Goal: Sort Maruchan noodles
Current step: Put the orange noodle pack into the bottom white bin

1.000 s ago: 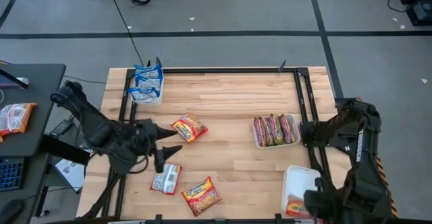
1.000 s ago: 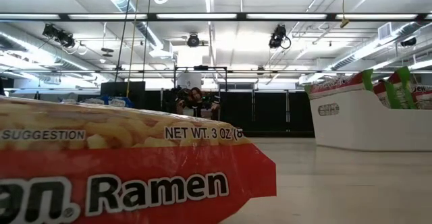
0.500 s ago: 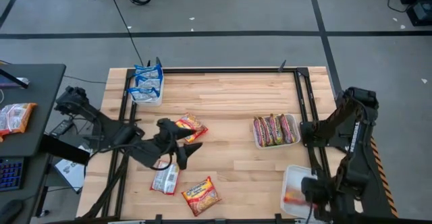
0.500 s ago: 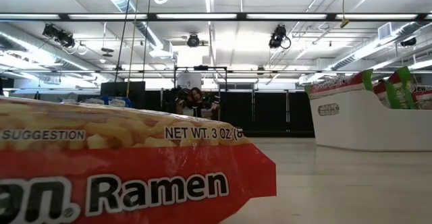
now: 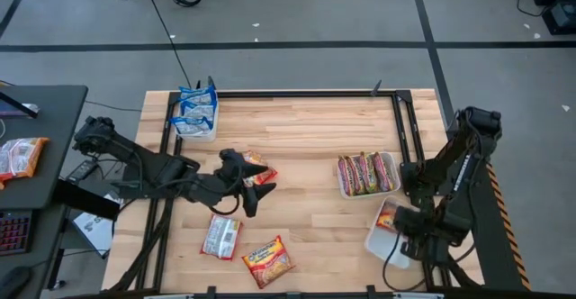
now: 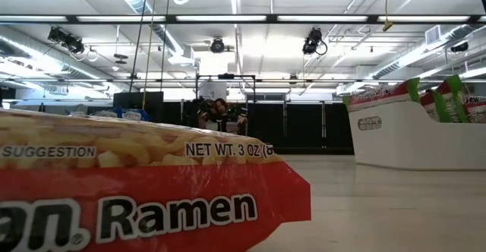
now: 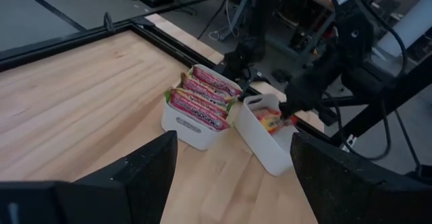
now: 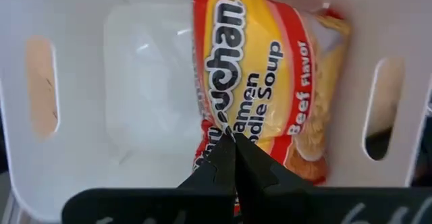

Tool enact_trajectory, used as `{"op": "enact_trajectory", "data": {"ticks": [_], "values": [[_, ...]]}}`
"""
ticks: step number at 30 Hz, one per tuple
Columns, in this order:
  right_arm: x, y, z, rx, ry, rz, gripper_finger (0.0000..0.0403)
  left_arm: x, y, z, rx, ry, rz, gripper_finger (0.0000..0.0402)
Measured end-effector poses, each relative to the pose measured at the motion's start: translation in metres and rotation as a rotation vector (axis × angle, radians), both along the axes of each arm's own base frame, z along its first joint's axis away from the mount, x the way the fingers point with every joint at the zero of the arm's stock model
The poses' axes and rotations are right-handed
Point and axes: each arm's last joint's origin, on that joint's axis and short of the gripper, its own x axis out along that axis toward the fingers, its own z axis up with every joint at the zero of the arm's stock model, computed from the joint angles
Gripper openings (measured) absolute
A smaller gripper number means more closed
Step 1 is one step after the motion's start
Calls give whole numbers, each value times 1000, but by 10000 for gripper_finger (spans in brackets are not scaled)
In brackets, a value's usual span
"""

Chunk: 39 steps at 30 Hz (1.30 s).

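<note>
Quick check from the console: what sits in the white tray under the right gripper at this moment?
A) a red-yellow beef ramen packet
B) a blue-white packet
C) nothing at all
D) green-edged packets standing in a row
A: the right wrist view shows the right gripper, shut, over the white tray, with a red-yellow beef ramen packet lying inside; the high view shows the same packet's colours in that tray at the table's right edge.

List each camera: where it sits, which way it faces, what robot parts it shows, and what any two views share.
High: overhead, straight down on the table; both arms.
Low: table height, level into the room past a red packet; no arm.
Left wrist: forward between open claw fingers.
Right wrist: down into a white tray, shut claw on a beef packet.
Shared: left wrist and high both show that tray.
</note>
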Motion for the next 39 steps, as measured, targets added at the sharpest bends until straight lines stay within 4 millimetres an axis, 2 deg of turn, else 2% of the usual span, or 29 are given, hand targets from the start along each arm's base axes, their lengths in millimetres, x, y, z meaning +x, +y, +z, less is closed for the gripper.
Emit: {"op": "enact_trajectory", "data": {"ticks": [10, 14, 19, 22, 29, 36, 39], "values": [[-14, -22, 22, 25, 130, -60, 3, 0, 1, 0, 7, 7, -5, 290], [-20, -35, 35, -35, 188, -64, 3, 0, 1, -1, 14, 19, -4, 290], [-27, -52, 41, -143, 253, -74, 3, 3, -1, -5, 9, 34, -23, 290], [-27, -56, 36, -158, 258, -82, 3, 8, -9, -13, 1, 61, -60, 290], [-27, -56, 11, -149, 259, -119, 3, 21, -36, -41, -51, 135, -119, 290], [-29, -60, 11, -200, 301, -134, 5, 46, -67, -62, -62, 38, -179, 290], [-29, -58, 11, -189, 318, -104, 17, 61, -76, -78, -35, 22, -192, 290]]}}
